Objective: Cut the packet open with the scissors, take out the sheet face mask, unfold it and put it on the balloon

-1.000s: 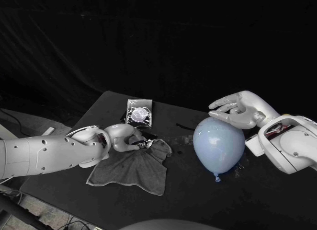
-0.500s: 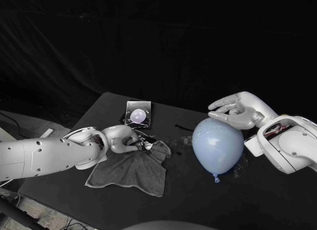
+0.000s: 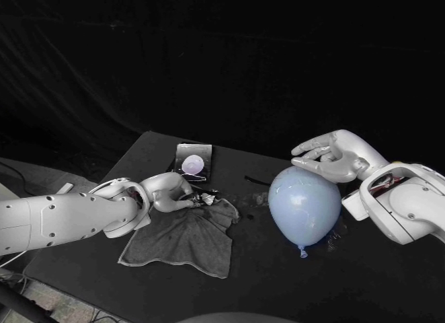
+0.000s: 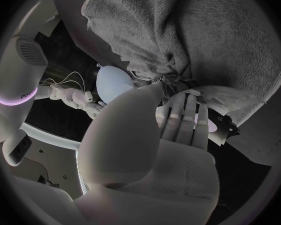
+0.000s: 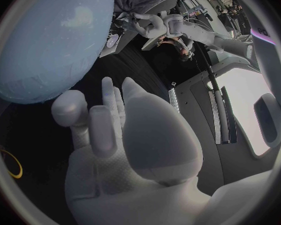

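1. Resting the left robot hand [image 3: 172, 192] at the bunched upper corner of a grey cloth [image 3: 184, 235], pointed its fingers [image 4: 184, 117] down into the folds, holding something small, dark and shiny, too small to name.
2. Had hold of that small shiny thing with that robot hand; from its wrist camera, saw the fingers lying straight and close together, tips toward the gathered fabric.
3. Held the right robot hand [image 3: 329, 158] just beside the pale blue balloon [image 3: 305, 205], fingers apart and lightly curved, not touching its skin and closed round nothing.
4. Found the balloon near the right of the cloth, above the black bench [image 3: 150, 161], tilted, with its knot [image 3: 302, 253] lowest; could not tell whether it touched the bench.
5. Found the packet [image 3: 193, 162] lying flat on the bench beyond the cloth, apart from both robot hands, with a pale oval on its upper face; could not tell whether it had been cut.
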You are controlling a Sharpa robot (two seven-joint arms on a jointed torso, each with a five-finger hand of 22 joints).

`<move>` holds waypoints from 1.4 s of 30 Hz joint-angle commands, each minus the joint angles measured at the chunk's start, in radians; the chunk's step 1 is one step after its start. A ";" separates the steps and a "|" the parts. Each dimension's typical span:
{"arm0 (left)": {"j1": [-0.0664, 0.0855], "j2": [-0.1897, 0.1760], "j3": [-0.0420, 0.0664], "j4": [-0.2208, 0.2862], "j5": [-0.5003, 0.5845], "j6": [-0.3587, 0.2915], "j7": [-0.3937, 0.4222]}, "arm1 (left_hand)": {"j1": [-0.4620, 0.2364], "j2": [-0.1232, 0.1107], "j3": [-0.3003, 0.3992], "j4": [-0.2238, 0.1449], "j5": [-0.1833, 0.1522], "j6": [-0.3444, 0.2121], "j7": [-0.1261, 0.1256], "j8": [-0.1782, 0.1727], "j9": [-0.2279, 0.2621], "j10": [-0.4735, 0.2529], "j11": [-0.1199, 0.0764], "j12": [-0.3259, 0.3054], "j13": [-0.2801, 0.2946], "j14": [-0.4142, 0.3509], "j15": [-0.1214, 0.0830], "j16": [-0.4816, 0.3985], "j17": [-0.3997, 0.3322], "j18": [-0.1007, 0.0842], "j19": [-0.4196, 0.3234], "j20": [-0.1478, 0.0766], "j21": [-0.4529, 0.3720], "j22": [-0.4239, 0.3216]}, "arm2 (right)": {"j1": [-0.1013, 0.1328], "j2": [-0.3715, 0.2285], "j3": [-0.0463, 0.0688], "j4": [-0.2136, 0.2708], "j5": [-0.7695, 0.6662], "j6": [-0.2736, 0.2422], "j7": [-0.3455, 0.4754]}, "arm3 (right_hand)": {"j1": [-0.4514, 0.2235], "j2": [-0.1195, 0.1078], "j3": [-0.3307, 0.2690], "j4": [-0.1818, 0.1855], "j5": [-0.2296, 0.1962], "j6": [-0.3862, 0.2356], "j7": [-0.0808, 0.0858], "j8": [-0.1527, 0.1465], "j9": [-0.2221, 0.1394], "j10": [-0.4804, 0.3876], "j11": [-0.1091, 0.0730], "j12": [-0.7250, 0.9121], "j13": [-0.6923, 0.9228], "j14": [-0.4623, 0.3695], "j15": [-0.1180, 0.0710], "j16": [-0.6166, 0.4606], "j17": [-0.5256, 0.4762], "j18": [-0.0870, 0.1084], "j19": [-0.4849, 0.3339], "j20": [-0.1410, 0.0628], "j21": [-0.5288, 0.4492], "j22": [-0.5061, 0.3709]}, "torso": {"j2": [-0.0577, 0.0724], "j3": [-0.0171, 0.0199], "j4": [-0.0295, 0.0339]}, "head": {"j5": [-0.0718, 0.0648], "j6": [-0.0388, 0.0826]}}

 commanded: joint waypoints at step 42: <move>0.227 0.223 0.052 -0.023 0.343 0.039 0.067 | -0.002 -0.021 0.071 -0.021 0.007 -0.021 0.021 0.040 0.085 0.008 -0.015 -0.008 -0.003 0.011 -0.004 -0.022 -0.011 -0.019 0.030 0.004 0.005 -0.003 | 0.143 0.116 0.017 -0.114 -0.243 0.198 -0.064 | -0.115 -0.017 -0.035 -0.002 -0.042 0.002 -0.031 0.035 0.071 0.236 -0.040 1.340 1.351 0.092 -0.025 0.167 0.324 -0.048 0.114 -0.023 0.211 0.267 | 0.001 0.0009 -0.0046 | -0.138 0.173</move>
